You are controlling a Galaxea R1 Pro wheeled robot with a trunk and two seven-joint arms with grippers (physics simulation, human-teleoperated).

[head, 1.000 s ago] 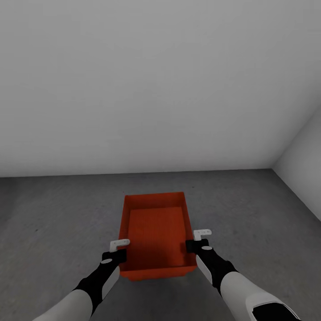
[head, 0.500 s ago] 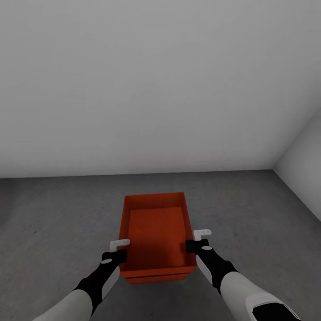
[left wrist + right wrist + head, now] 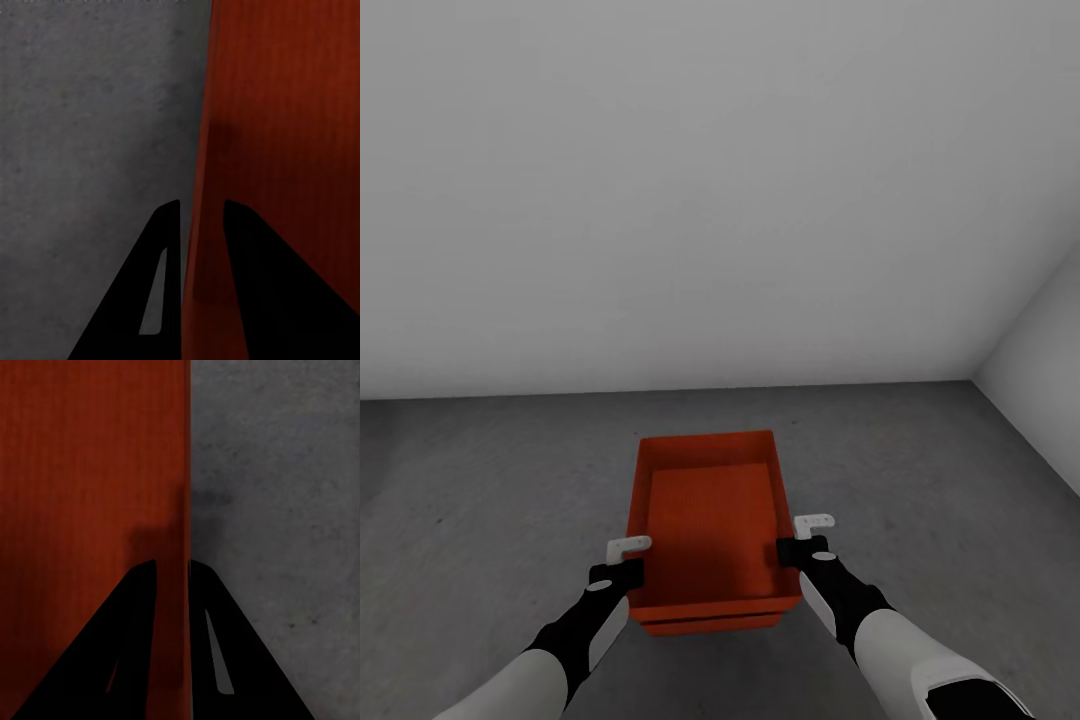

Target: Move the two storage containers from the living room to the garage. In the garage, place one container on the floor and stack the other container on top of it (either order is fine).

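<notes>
One orange-red storage container (image 3: 710, 520) is in front of me, open side up, over the dark grey garage floor (image 3: 480, 480). Under its near wall runs a second orange band (image 3: 705, 622), set off by a dark line; it looks like the other container's rim beneath it. My left gripper (image 3: 630, 563) is shut on the container's left wall (image 3: 285, 112), with one finger on each side of the wall. My right gripper (image 3: 792, 552) is shut on the right wall (image 3: 90, 457) in the same way, and rough floor (image 3: 277, 472) shows beside it.
A plain white wall (image 3: 710, 200) stands a short way beyond the container. A second white wall (image 3: 1045, 350) meets it in a corner at the right. Bare grey floor (image 3: 90, 112) stretches out on both sides of the container.
A second ago the container's near side was one plain face; since half a second ago a dark line and a lower orange band show there. Arms and grippers have held still.
</notes>
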